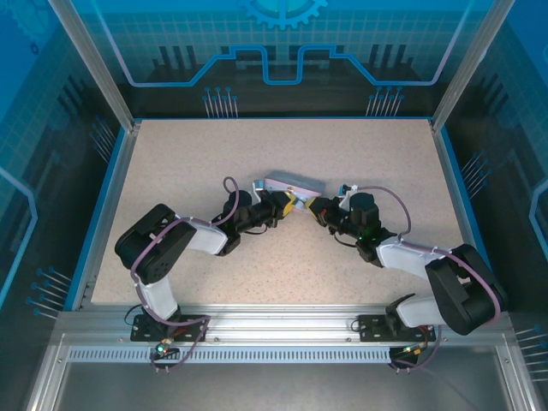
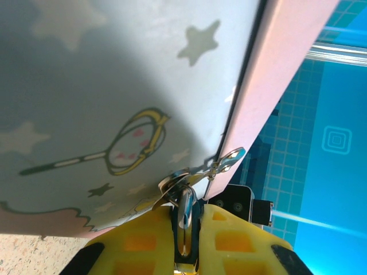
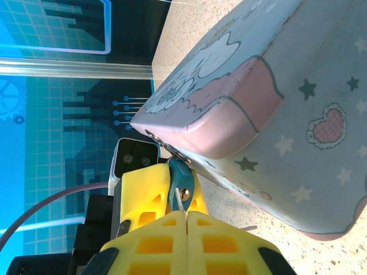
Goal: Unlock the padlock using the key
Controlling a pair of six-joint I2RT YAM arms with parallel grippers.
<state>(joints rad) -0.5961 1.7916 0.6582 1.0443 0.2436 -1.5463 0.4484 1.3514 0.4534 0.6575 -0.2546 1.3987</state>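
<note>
— While both arms meet at mid-table, what does the padlock [image 3: 179, 182] look like, and where is it?

— Small and dark, with a blue-green sheen on its body and a bright metal loop. It sits at the edge of the tin [image 1: 294, 183], just beside a small metal clasp [image 2: 229, 159] on the tin's rim, near the middle of the speckled table [image 1: 214, 154].

— Who has hold of it?

— The left gripper [image 2: 184, 213] is clamped on it, one yellow finger on each side. The right gripper [image 3: 186, 216] faces it from the opposite side, fingers pressed tight together. They pinch what looks like the key [image 3: 183, 196], a thin bright sliver at their tips, touching the lock's body. It is too small to tell how far it goes in.

— Anything printed on the tin?

— Cartoon pictures on pale blue-grey. Stars [image 2: 200, 43] are scattered over it, some pale and some dark. A wand [image 2: 123, 150] with a round yellow head shows in the left wrist view. A pink heart [image 3: 328, 127] with a frilled edge shows in the right wrist view. A pink scalloped band runs along the tin's border, and a white cartoon figure [image 3: 200, 69] sits on the broad face, too foreshortened to make out.

— And the count?

— One padlock, one key, one tin and one clasp. There are two arms and two grippers, each with two yellow fingers.
</note>
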